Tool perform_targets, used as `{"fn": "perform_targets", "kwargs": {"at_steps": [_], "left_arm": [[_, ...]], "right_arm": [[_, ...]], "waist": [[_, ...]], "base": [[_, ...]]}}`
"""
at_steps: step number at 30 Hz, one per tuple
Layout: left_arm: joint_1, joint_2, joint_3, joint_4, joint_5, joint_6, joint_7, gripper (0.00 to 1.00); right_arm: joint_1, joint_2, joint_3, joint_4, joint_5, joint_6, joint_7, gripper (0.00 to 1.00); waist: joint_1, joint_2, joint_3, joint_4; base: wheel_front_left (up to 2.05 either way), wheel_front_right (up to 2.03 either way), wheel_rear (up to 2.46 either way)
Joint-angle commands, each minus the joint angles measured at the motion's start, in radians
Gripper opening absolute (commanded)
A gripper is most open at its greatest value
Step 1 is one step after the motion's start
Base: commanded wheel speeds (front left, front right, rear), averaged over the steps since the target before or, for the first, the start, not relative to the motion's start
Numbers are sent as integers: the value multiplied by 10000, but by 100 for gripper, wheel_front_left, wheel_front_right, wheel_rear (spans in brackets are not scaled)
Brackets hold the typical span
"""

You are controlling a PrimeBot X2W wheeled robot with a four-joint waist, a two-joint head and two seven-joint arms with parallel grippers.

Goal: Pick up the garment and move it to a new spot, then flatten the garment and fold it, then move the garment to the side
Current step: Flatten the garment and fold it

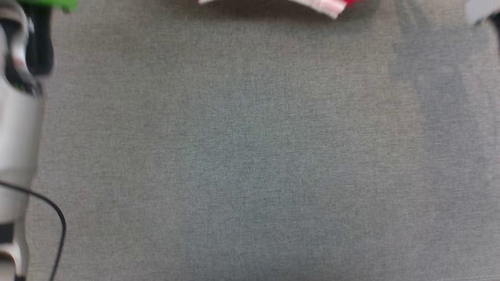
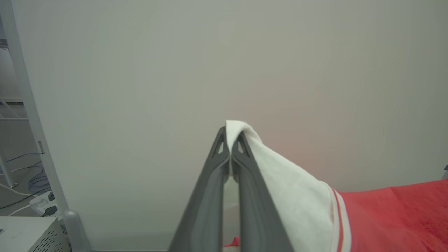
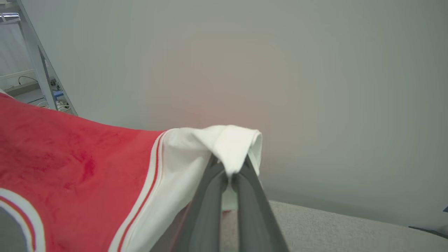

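The garment (image 3: 70,164) is a red shirt with white sleeves and red-and-white striped trim. My right gripper (image 3: 230,176) is shut on the cloth of one white sleeve, which bunches over the fingertips. My left gripper (image 2: 229,147) is shut on the other white sleeve, and the garment (image 2: 395,217) stretches away to the right of it. Both sleeves are held up in front of a pale wall. In the head view a white and red edge of the garment (image 1: 326,6) hangs at the top, above the grey surface (image 1: 250,156).
My pale left forearm (image 1: 17,128) with a black cable runs along the head view's left edge. A metal frame post (image 2: 35,122), floor cables and a grey box (image 2: 28,232) stand at the left of the left wrist view. A ladder-like frame (image 3: 35,59) leans at the right wrist view's upper left.
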Motion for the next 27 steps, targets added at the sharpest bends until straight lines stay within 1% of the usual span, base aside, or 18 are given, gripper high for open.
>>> {"fn": "perform_targets", "kwargs": {"at_steps": [1, 9, 13, 18, 25, 27], "left_arm": [[752, -14, 245, -266, 20, 88, -57, 0], [4832, -142, 1342, -1592, 84, 342, -58, 0], [6647, -181, 1537, -1966, -26, 391, -58, 0], [8451, -14, 1682, -2304, -172, 578, 32, 0], [10541, -130, 1919, -2831, -590, 1028, 112, 0], [10995, -149, 1898, -2898, -651, 1073, 139, 0]], "right_arm": [[523, -14, 38, -111, 57, -9, -134, 0], [3604, -230, 16, -722, 96, -9, -293, 0], [5232, -350, -26, -1085, 49, -9, -287, 0], [7032, -441, -283, -1559, 17, -9, -162, 0], [9224, -438, -958, -2284, -256, -9, 392, 0], [9777, -410, -1169, -2478, -387, -9, 564, 0]], "waist": [[0, 0, -796, -56], [0, 0, -2312, -121], [0, 0, -2969, -92], [0, 0, -3671, -53], [0, 0, -4339, -29], [0, 0, -4472, -17]], "base": [[0, 0, 0], [0, 0, 0], [0, 0, 0], [0, 0, 0], [0, 0, 0], [0, 0, 0]]}}
